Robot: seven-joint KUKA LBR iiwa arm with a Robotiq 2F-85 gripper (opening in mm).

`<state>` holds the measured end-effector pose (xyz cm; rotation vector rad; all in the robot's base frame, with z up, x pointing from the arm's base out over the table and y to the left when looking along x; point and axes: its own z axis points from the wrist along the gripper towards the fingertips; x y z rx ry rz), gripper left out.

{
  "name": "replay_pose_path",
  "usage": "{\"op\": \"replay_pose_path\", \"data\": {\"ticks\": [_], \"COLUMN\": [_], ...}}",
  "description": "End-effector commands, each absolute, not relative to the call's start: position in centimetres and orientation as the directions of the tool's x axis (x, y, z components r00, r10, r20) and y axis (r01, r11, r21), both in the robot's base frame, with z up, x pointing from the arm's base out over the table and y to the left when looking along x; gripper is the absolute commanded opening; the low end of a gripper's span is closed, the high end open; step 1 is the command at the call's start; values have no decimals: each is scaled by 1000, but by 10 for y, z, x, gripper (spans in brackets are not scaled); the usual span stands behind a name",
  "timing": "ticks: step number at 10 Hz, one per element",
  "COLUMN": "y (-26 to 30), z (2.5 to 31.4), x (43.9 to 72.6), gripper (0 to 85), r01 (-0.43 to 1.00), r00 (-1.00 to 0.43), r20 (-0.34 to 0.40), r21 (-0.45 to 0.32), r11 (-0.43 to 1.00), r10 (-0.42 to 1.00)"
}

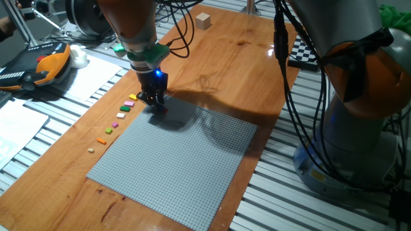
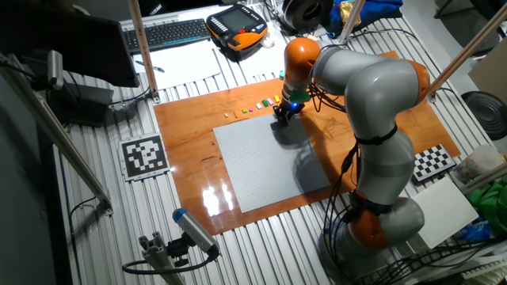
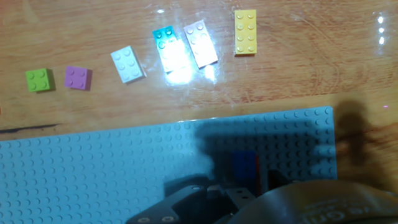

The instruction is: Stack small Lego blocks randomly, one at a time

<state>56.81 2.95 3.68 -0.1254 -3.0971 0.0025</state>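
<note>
Counting eight loose small Lego blocks (image 3: 129, 64) beside the baseplate (image 3: 112, 168); claw (image 1: 156, 102) grip unreadable.

On my feed I see a yellow brick (image 3: 245, 32), pink brick (image 3: 201, 43), white brick (image 3: 128, 64), purple brick (image 3: 78, 78), green brick (image 3: 39, 79), studded grey baseplate (image 3: 93, 168), brown wood-grain bench (image 3: 93, 25).

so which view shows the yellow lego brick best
The hand view: the yellow brick lies close up on the wood, its studs countable, beside the pink brick. One fixed view shows it only as a small yellow speck near the gripper; the other fixed view shows a tiny dot.
</note>
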Motion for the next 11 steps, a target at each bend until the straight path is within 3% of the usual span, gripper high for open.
{"op": "replay_pose_path", "data": {"ticks": [1, 8, 9, 11], "y": [30, 29, 30, 31], "z": [35, 38, 33, 34], "x": [568, 568, 568, 567], "gripper": [170, 170, 340, 340], "r01": [81, 84, 88, 102], "r00": [-996, -996, -996, -995], "r20": [36, 34, 23, 19], "r21": [-6, -8, 3, 6], "r11": [997, 996, 996, 995], "r10": [81, 84, 88, 102]}}
